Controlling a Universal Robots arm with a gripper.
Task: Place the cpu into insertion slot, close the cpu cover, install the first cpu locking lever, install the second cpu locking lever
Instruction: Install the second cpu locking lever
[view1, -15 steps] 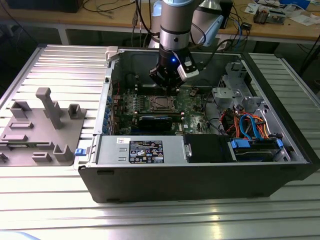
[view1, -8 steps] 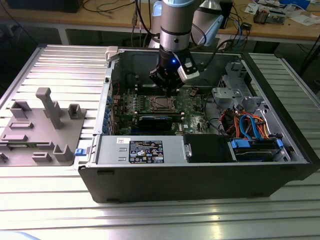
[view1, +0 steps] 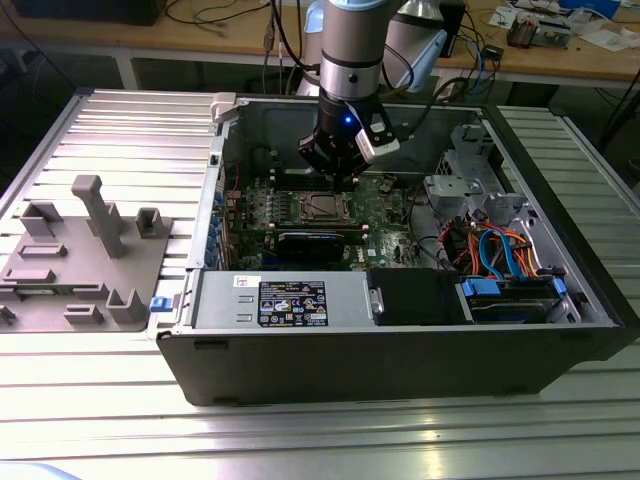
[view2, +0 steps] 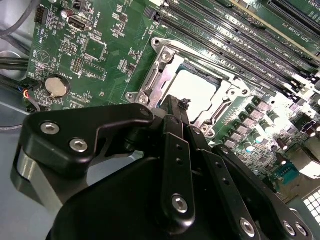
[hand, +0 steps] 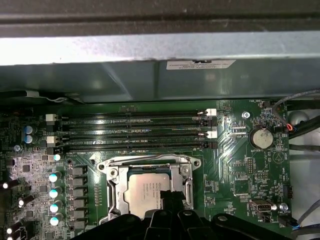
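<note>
Silver-grey arm (view1: 350, 60), blue-lit wrist, black screw-studded gripper (view2: 175, 165)

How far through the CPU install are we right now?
Done: the cpu sits in the insertion slot, and the cpu cover looks closed flat around it in both wrist views. In hand: the gripper is right at the socket's edge, holding nothing that I can see. Left: I cannot tell from these views whether either locking lever is latched, so treat both as unconfirmed.

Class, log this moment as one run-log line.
arm: above open computer case | jaws: closed, empty | pale silvery square cpu: seated in socket | dark-silver metal cover frame: down
</note>
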